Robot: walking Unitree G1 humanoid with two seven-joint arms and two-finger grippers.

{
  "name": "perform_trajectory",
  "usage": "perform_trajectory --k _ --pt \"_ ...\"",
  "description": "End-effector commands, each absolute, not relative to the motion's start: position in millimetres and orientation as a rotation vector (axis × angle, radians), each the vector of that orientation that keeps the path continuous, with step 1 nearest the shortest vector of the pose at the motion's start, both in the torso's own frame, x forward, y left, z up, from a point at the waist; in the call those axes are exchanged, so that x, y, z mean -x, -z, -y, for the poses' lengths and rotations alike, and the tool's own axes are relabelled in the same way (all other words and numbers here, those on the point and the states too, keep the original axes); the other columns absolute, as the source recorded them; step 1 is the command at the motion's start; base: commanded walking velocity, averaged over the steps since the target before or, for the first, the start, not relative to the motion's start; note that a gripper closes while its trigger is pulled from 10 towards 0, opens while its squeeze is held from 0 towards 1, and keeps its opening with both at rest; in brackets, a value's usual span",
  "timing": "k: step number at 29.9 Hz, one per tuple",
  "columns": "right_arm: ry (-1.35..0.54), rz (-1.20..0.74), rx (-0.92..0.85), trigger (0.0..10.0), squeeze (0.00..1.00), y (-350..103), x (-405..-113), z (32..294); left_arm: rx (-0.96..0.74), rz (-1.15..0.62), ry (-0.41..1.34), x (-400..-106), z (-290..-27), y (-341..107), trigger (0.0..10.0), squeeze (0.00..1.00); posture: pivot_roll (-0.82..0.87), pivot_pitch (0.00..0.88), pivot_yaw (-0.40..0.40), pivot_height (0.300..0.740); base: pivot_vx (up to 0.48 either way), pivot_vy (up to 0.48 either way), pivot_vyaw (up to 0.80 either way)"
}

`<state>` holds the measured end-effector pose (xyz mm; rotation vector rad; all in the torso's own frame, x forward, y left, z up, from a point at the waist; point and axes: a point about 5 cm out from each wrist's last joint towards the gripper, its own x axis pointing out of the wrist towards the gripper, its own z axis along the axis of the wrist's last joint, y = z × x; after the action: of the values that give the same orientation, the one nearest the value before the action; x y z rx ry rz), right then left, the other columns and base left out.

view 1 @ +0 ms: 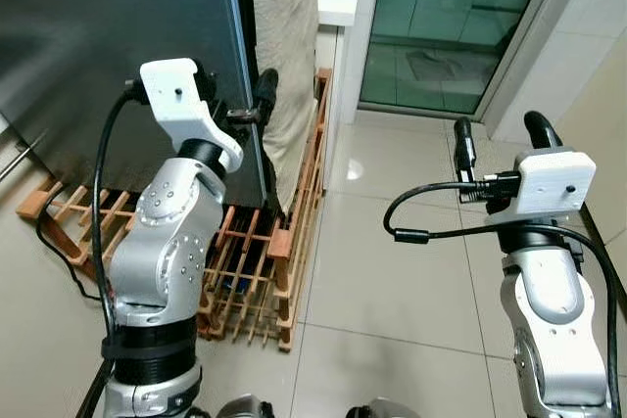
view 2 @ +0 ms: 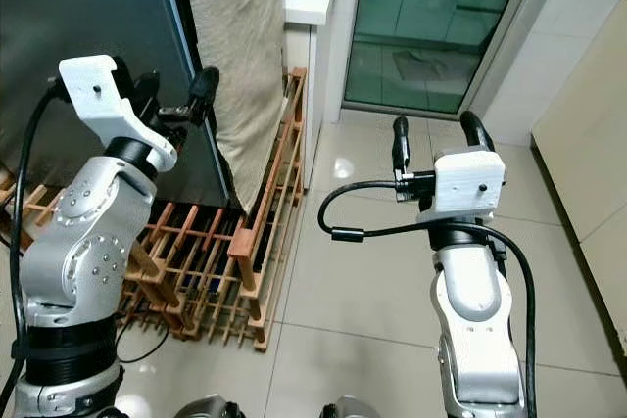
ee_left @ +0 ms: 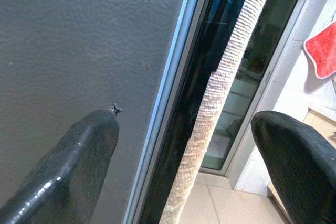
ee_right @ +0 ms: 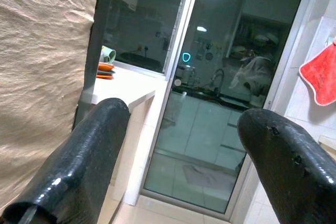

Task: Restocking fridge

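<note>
Both grippers open and empty, the left at the fridge's edge

The left gripper (view 1: 257,105) is raised against the right-hand edge of the dark grey fridge door (view 1: 108,36). Its two black fingers (ee_left: 68,171) stand wide apart with nothing between the pads; one finger lies on the door's flat face, the other out past the door's edge, so the silvery edge strip (ee_left: 168,98) falls in the gap between them. Whether either finger touches the door cannot be told. Just beyond the edge strip, also between the fingers, hangs the edge of a beige woven cloth (view 1: 284,46).

Below the left gripper, a wooden slatted rack (view 1: 284,252) sits on the tiled floor (view 1: 392,281) under the fridge and cloth.

The right gripper (view 1: 498,139) is held up well apart from the fridge, over bare floor. Its fingers (ee_right: 79,166) are spread wide too and hold nothing. Ahead of it is a glass sliding door (view 1: 451,26), with a white counter (ee_right: 123,90) and the cloth off to its left, and a red towel (ee_right: 320,74) to its right
</note>
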<state>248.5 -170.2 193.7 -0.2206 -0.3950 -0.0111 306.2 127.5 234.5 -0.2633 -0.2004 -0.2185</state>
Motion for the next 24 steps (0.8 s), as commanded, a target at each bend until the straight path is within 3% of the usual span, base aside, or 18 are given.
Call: perform_trajectory --k 1,24 --pt "0.017 0.398 0.222 10.0 0.00 -195 -248 172 0.268 0.189 0.230 -308 -123 -234 10.0 0.00 -0.16 0.000 -0.012 0.711 0.000 0.000 0.00" --pt "0.018 0.401 0.224 10.0 0.00 -195 -249 171 0.324 0.148 0.298 -314 -99 -235 10.0 0.00 -0.18 0.000 -0.007 0.711 0.000 0.000 0.00"
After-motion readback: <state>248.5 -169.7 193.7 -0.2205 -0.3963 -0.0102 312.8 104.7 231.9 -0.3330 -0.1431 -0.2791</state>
